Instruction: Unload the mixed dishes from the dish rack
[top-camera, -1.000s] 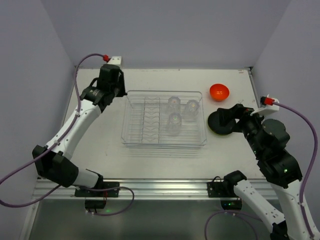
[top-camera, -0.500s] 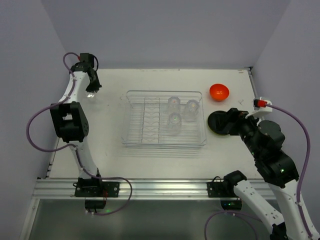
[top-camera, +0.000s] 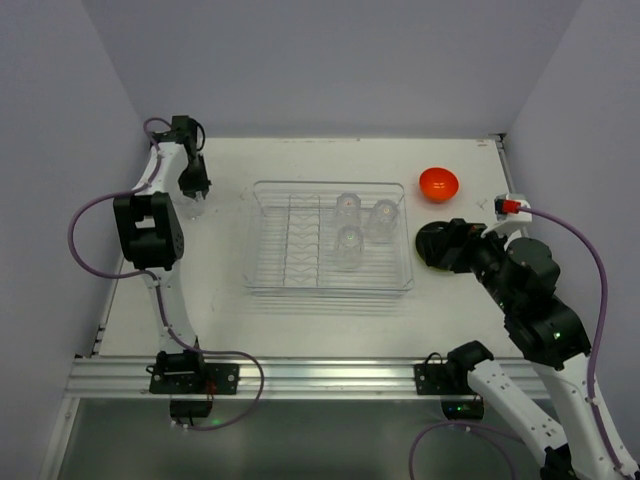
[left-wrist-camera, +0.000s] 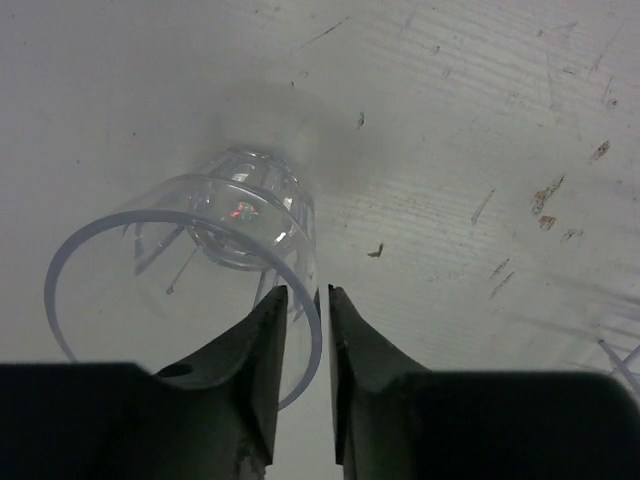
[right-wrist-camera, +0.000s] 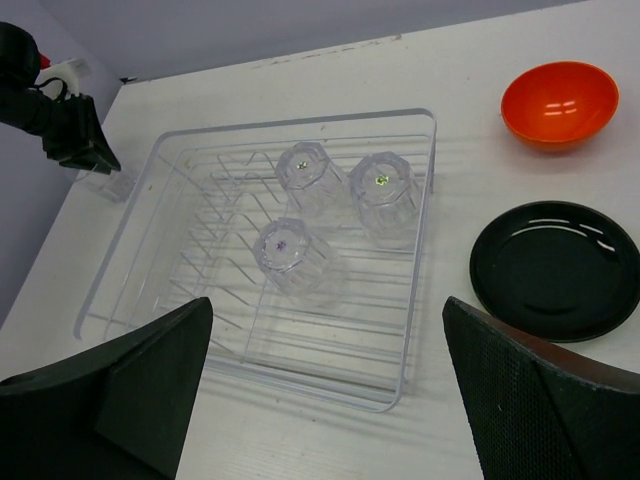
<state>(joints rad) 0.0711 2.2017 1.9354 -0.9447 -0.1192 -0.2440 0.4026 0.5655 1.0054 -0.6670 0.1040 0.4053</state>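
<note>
Unloading partly done: orange bowl and black plate out on the table, right of the dish rack, near each other but apart, probably to avoid knocks. Inside the rack's right half, three tumblers (apparently upside down). Far left on the table, mouth-up, the fourth tumbler, likely to split dishes between both arms' sides. Astride its rim, the left claw, wall in a narrow gap; pinched or loose, cannot tell. Near the black plate, the right claw, spread wide, holding nothing.
</note>
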